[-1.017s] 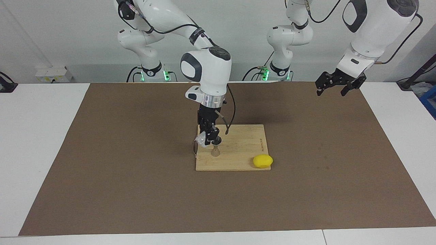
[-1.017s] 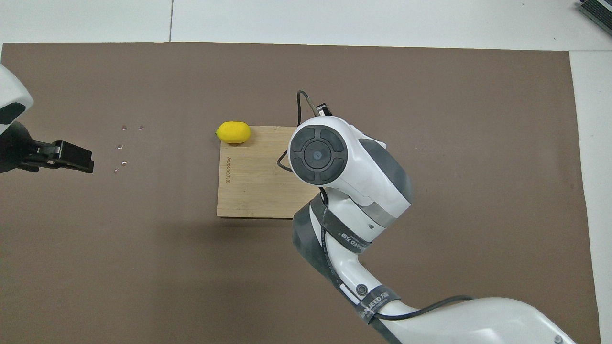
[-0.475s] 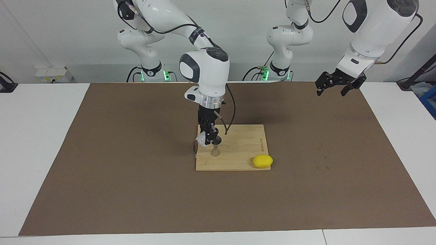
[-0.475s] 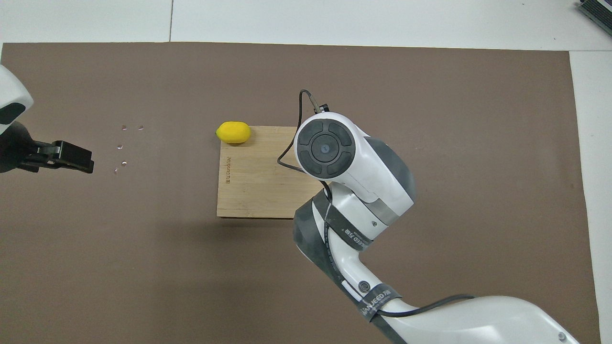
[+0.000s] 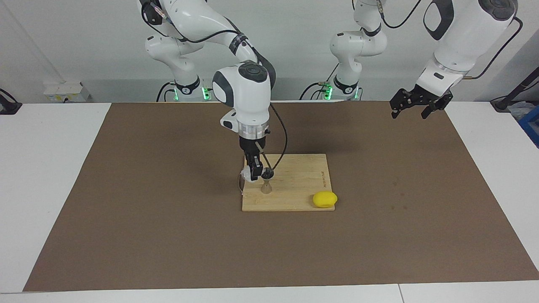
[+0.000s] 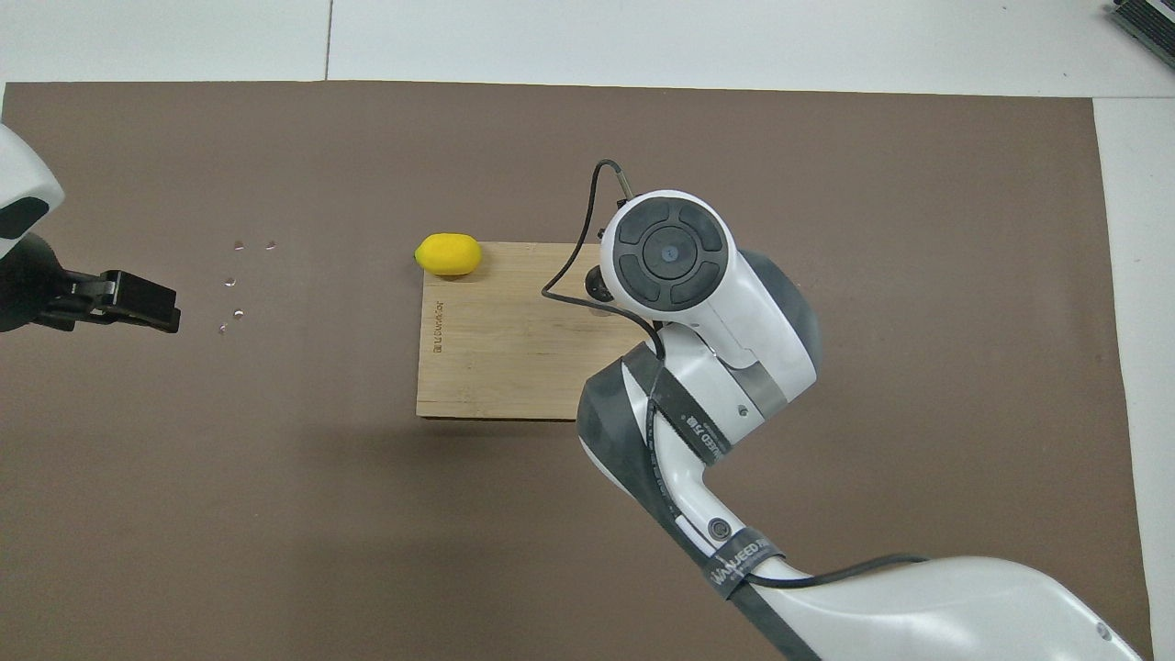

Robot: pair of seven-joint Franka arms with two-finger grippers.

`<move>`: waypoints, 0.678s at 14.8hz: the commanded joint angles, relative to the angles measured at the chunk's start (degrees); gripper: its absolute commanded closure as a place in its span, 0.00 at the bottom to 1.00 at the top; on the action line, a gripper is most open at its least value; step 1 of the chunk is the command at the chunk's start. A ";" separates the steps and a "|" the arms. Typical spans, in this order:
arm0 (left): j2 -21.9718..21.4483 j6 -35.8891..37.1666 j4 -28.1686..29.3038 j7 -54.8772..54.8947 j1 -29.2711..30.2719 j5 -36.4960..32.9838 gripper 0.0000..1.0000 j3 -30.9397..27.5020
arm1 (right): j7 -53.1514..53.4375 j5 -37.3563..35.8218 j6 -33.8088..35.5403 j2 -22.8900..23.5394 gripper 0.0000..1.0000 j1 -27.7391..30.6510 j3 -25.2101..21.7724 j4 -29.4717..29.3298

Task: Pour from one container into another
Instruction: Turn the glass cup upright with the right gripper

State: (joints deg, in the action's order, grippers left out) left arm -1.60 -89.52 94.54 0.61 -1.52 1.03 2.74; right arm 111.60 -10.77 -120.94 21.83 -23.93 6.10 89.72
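clear cup (image 5: pixel 246 173) in right gripper (image 5: pixel 254 172) beside jigger (image 5: pixel 266 186) on board (image 5: pixel 294 185)

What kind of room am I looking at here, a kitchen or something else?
Most likely a robotics lab staged as a small kitchen bench: two white arms stand at a white table with a brown mat, and the only props are a wooden cutting board, a lemon, a small metal jigger and a clear cup.

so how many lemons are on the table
1. The lemon lies at the cutting board's corner toward the left arm's end, farther from the robots than the jigger. The right arm could hide another in the overhead view.
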 commanded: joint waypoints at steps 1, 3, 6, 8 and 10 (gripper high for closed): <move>-0.51 -0.31 0.47 0.01 -0.68 0.20 0.00 -0.72 | -2.08 5.47 -1.23 0.76 1.00 2.21 0.41 -0.87; -0.51 -0.31 0.47 0.01 -0.68 0.20 0.00 -0.72 | -4.28 10.66 -1.23 1.11 1.00 4.06 0.41 -0.78; -0.51 -0.31 0.47 0.01 -0.68 0.20 0.00 -0.72 | -8.14 18.04 -1.23 1.38 1.00 8.19 0.41 0.36; -0.51 -0.31 0.47 0.01 -0.68 0.20 0.00 -0.72 | -11.91 25.50 -1.23 0.94 1.00 12.22 0.41 2.37; -0.51 -0.31 0.47 0.01 -0.68 0.20 0.00 -0.72 | -16.83 31.92 -1.23 0.32 1.00 16.09 0.41 5.09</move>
State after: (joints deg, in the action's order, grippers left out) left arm -1.60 -89.52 94.54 0.61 -1.52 1.03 2.74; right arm 99.40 15.59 -121.34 23.28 -11.71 5.81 91.46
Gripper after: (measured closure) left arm 0.000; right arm 0.498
